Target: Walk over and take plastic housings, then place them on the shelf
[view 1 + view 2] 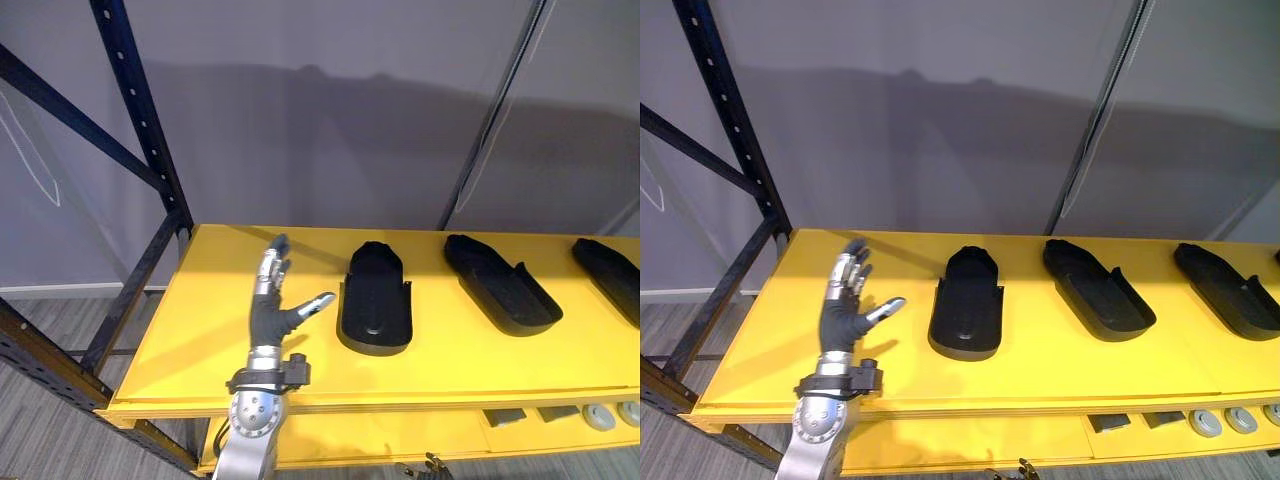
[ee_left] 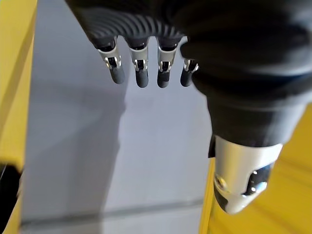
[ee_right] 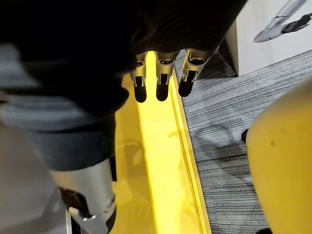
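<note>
The robot's left hand (image 1: 268, 318) hangs over the front of the flat yellow shelf board (image 1: 470, 355). Its fingers (image 2: 141, 73) are straight and spread, the thumb is splayed out to the side, and it holds nothing.

The nearest black, shoe-shaped plastic housing (image 1: 374, 300) lies flat on the board just off the thumb side of those fingers, close but not touching. Its long axis runs from the shelf's front edge towards the back, roughly parallel to the way the fingers point.

Two more black plastic housings (image 1: 500, 285) (image 1: 610, 275) lie further out on the same side, well apart from the fingers and angled slightly across the board.

The right hand (image 3: 161, 68) hangs low below the board's front edge. Its fingers are relaxed and empty, pointing forward towards the edge of a lower yellow board.

The left hand is much the nearer. Any handling of the first housing would probably mean a sideways shift towards the thumb, closing across its narrow width.
</note>
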Controlling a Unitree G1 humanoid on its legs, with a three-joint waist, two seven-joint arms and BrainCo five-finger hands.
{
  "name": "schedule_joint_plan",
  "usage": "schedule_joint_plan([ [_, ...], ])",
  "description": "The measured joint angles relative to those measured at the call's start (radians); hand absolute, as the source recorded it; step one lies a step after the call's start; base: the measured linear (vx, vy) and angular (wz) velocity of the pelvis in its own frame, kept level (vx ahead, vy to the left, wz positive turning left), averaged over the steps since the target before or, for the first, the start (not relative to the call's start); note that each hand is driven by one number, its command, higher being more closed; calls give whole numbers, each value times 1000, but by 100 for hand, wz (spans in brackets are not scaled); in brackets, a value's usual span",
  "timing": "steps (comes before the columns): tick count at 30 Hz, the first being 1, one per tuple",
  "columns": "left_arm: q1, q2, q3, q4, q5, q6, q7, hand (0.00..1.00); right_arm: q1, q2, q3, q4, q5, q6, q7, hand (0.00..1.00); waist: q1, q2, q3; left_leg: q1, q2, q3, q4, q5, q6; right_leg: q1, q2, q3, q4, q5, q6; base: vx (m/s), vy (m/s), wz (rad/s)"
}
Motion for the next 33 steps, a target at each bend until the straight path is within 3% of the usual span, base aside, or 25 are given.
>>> schedule_joint_plan([
  [8, 174, -28, 240, -4, -19, -10, 71, 0, 7, 6, 5, -6, 0, 0, -5, 0, 29, -2, 13, -3, 4, -34, 14, 1, 1, 24, -1, -56, 12, -14, 3, -28, -18, 18],
  [11, 191, -38, 353, 103, -13, 5, 104, 0, 11, 1, 59, -20, 0, 0, -6, 0, 37, -14, 23, -19, -3, -46, 54, -12, 1, 34, -14, -82, 15, -44, -4, -28, -26, 16],
  [15, 197, -62, 447, 308, 14, 59, 112, 0, 10, -1, 90, -23, -1, 1, -4, 0, 49, -22, 35, -31, -1, -57, 96, -30, -2, 38, -15, -105, 29, -64, -8, -14, -39, 15],
  [19, 178, -58, 517, 373, 60, 42, 133, 0, 18, -6, 123, -44, -1, 3, -5, 0, 50, -19, 35, -24, -12, -59, 116, -36, 0, 48, -28, -109, 44, -83, -3, 38, 3, 4],
  [29, 58, 3, 628, 620, 36, -22, 140, 0, 22, -24, 132, -76, -1, 8, -27, 0, 49, 12, 43, -13, -48, -56, 99, -41, 14, 50, -65, -109, 42, -93, 11, 19, 20, 0],
  [33, 38, 2, 652, 943, -22, 108, 121, 0, 12, -18, 97, -67, 8, 8, -32, 0, 43, 13, 59, 14, -58, -51, 42, -19, 21, 48, -67, -106, 28, -90, 16, -2, 8, -3],
])
